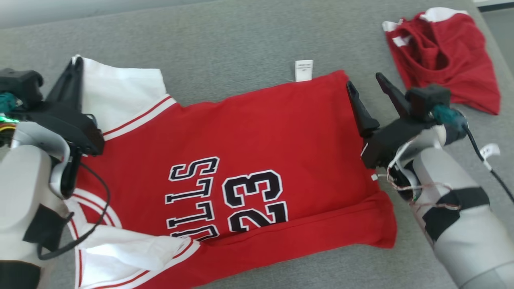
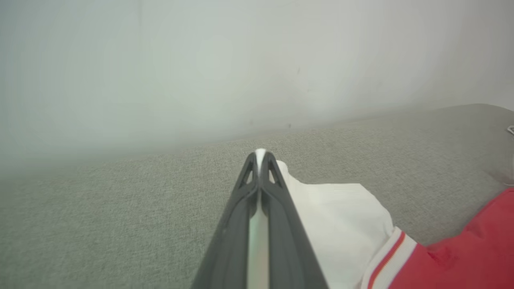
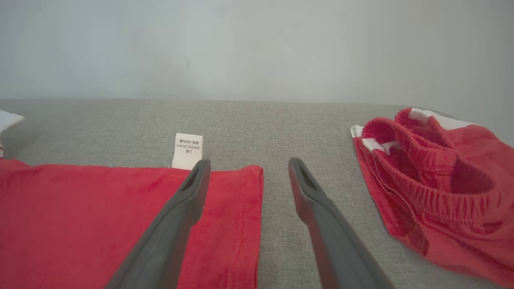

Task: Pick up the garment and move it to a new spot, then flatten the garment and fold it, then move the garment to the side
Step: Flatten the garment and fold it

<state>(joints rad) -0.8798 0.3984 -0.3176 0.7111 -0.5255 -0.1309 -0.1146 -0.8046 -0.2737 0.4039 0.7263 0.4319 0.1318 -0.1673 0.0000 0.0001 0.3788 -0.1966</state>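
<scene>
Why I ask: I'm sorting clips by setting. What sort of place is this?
Likely an indoor room set up for folding clothes: a grey fabric-covered surface runs up to a plain pale wall, with a red jersey spread on it and red shorts beside.

A big flat table covered in grey woven cloth is stretching out wide. A plain pale wall is standing right behind it. Soft, even light is falling on both.
</scene>
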